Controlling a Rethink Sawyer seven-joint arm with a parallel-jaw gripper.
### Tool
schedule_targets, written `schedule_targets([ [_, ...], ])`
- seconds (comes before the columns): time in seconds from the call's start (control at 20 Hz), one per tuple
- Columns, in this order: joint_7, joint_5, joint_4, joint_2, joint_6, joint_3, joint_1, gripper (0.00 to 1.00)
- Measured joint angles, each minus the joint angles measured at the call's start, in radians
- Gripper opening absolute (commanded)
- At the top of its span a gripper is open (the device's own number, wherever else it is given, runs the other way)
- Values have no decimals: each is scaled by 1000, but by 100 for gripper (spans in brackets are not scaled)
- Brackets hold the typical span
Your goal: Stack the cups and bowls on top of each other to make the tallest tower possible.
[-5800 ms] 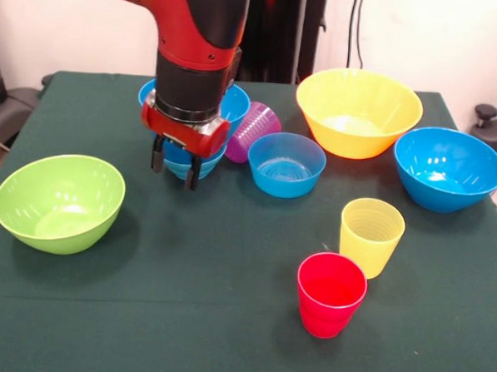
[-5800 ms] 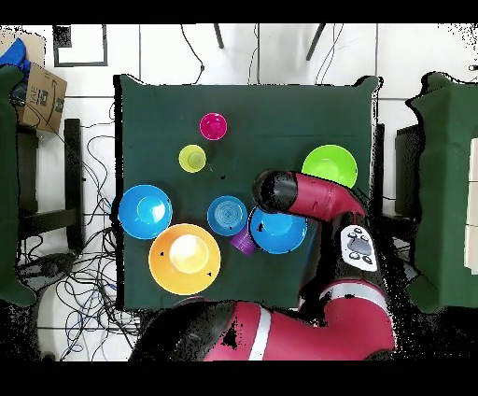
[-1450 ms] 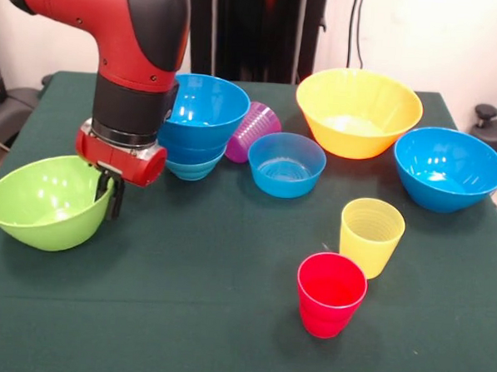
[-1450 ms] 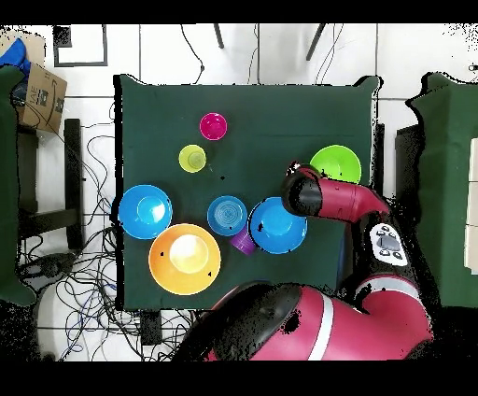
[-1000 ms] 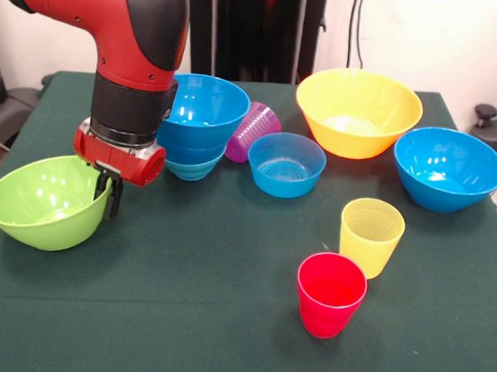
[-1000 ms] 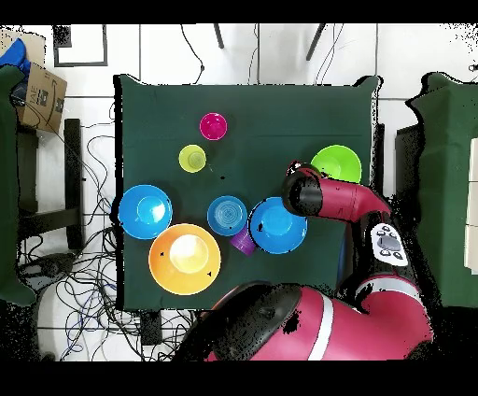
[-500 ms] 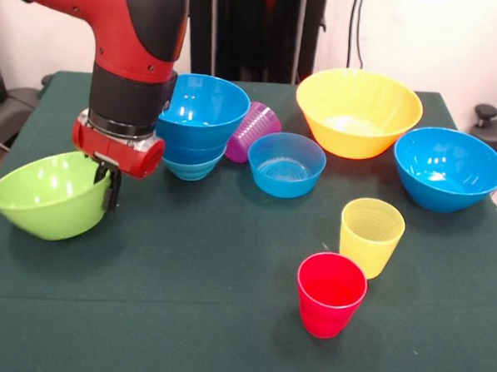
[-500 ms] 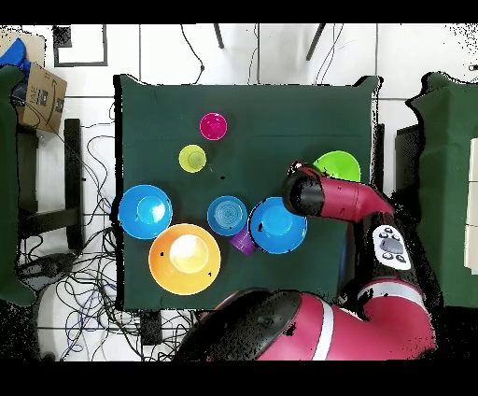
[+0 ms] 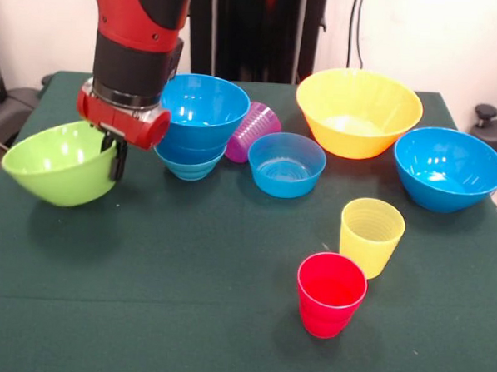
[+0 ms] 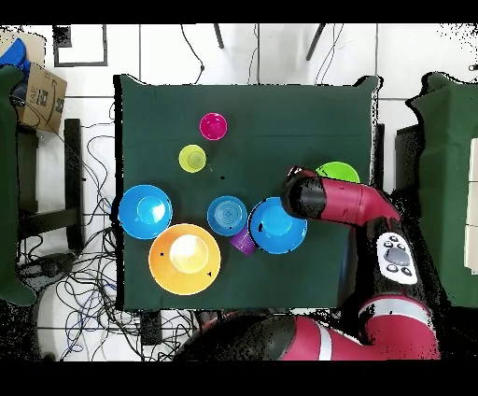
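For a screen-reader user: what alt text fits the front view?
A red robot arm's gripper holds a lime green bowl by its rim, lifted off a green table. Beside it stand stacked blue bowls; other bowls and cups are scattered around.

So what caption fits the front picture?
Gripper lifts the lime green plastic bowl beside stacked blue plastic bowls.

Table seen from above
The lime green bowl [image 10: 338, 171] was half covered by the red arm [image 10: 341, 201] at the frame's right.
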Motion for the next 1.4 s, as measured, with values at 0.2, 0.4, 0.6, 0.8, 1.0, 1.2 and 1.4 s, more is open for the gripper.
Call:
schedule_targets([
  [0.2, 0, 0, 22, -34, 43, 0, 1, 0],
  [0.4, 0, 0, 38, -59, 68, 0, 1, 0],
  [0.6, 0, 0, 54, -85, 83, 0, 1, 0],
  [0.8, 0, 4, 69, -112, 120, 0, 1, 0],
  [1.0, 0, 11, 83, -139, 162, 0, 2, 0],
  [1.2, 0, 18, 92, -167, 203, 0, 4, 0],
  [1.4, 0, 25, 104, -197, 242, 0, 8, 0],
])
